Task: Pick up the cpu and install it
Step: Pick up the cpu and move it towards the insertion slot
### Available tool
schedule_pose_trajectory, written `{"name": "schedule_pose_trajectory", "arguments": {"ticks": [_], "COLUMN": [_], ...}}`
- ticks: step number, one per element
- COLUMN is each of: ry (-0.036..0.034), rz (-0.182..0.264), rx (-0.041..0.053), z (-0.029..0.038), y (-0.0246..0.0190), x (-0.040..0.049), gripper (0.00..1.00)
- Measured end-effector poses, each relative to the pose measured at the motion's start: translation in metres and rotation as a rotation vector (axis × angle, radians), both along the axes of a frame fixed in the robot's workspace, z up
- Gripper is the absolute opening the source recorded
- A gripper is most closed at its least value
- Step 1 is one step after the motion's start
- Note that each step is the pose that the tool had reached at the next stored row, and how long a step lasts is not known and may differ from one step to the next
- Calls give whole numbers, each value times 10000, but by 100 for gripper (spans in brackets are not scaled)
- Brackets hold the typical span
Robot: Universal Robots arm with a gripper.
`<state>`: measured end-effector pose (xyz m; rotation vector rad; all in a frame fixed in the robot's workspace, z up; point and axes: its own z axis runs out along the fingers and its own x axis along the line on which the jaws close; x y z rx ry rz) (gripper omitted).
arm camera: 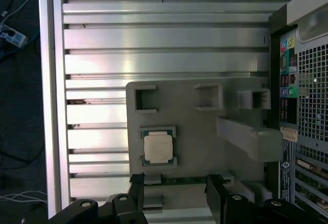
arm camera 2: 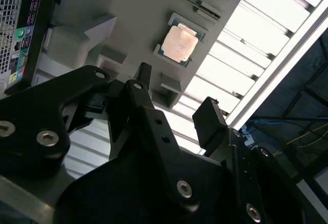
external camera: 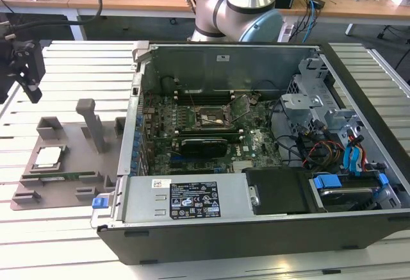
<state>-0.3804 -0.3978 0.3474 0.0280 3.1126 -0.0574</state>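
claw: fingers spread wide, holding nothing, above the tray | cpu: unpicked, seated in grey tray on worktop, exterior view's left | socket in open computer case: looks unfilled | progress: grasp and install both outstanding

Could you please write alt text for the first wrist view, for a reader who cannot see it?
A small square silvery-grey chip, the cpu, lies in its recess on a grey plastic tray, with the black gripper open and empty close beside it. The tray rests on a slatted aluminium table next to a computer case.
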Motion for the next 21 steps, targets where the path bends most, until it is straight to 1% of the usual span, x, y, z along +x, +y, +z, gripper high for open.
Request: {"name": "schedule_pose_trajectory", "arguments": {"ticks": [10,18,21], "ry": [0,0,0], "rz": [0,0,0], "rx": [0,-1,-1], "z": [-91,-181,-202], "y": [0,0,0], "x": [0,0,0], "gripper": [60,60,60]}}
